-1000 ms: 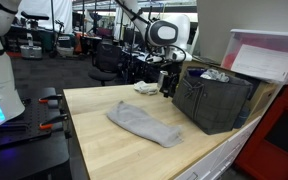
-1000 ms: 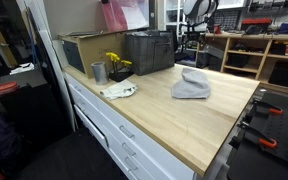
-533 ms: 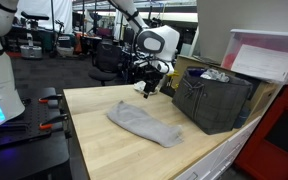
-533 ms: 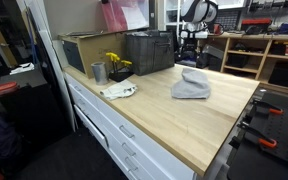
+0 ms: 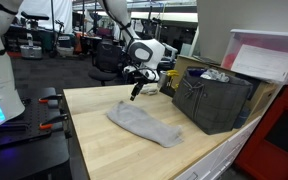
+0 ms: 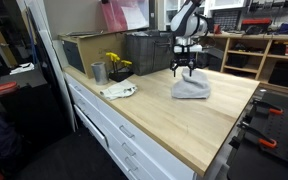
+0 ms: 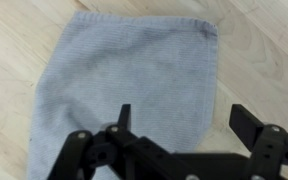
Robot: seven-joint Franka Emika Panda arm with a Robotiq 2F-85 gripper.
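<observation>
Matt grey knit cloth (image 7: 134, 70) on pale smooth wood tabletop (image 7: 14, 40)

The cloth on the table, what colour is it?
Plain grey cloth, clearest in the wrist view.

A grey cloth (image 5: 144, 124) is laid flat on a pale wooden table (image 5: 104, 145). A robot arm (image 5: 144, 52) is held over the cloth's far end, its jaws spread, pointed downward and empty. A dark crate (image 5: 212, 100) is set near the cloth.

A pale butcher-block wooden desk (image 6: 219, 125) with white drawers (image 6: 109, 128) stands in a bright workshop, with wooden shelving (image 6: 269, 55) and black office chairs (image 5: 106, 68) behind.
</observation>
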